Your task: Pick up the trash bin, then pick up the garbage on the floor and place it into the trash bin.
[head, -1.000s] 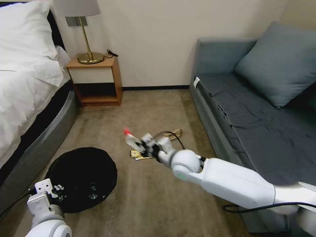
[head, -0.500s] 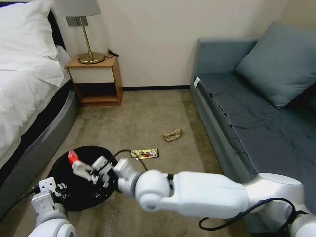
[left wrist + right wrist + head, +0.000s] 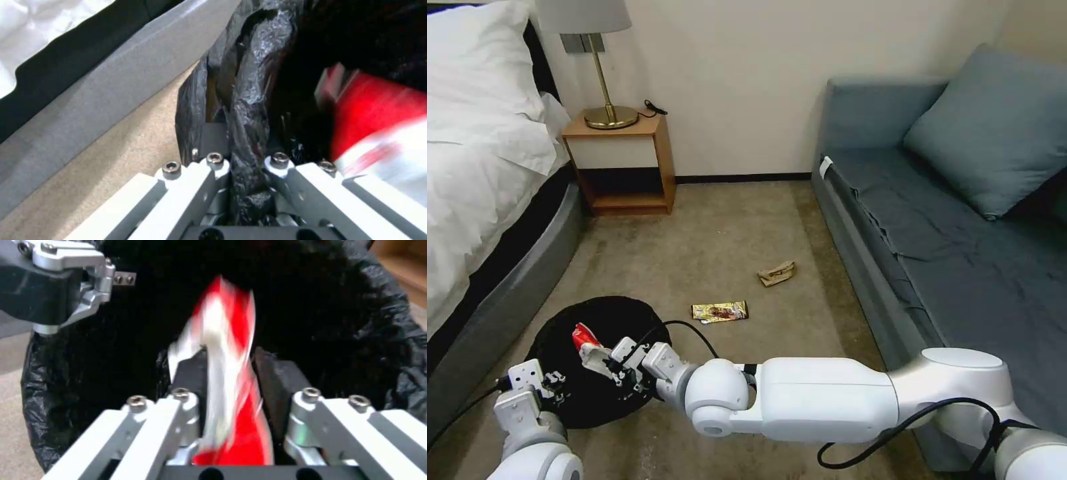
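The left gripper [image 3: 554, 385] was clamped on the bag-lined rim of the trash bin [image 3: 597, 320], so that step looked done. Over the bin's mouth, the right gripper [image 3: 602, 361] was opening to release the red-and-white wrapper [image 3: 584, 335]. The gold-brown snack wrapper [image 3: 720, 311] and crumpled tan paper [image 3: 777, 273] lay on the carpet beyond the bin, apparently left to collect.

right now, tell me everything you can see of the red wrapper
The red wrapper is a crumpled red-and-white packet, glossy like thin plastic film. It is being released from between the opening fingers of the right gripper, red end up, over the open mouth of the bin and its black bag. Nothing else touches it. The left gripper grips the bin's rim nearby.
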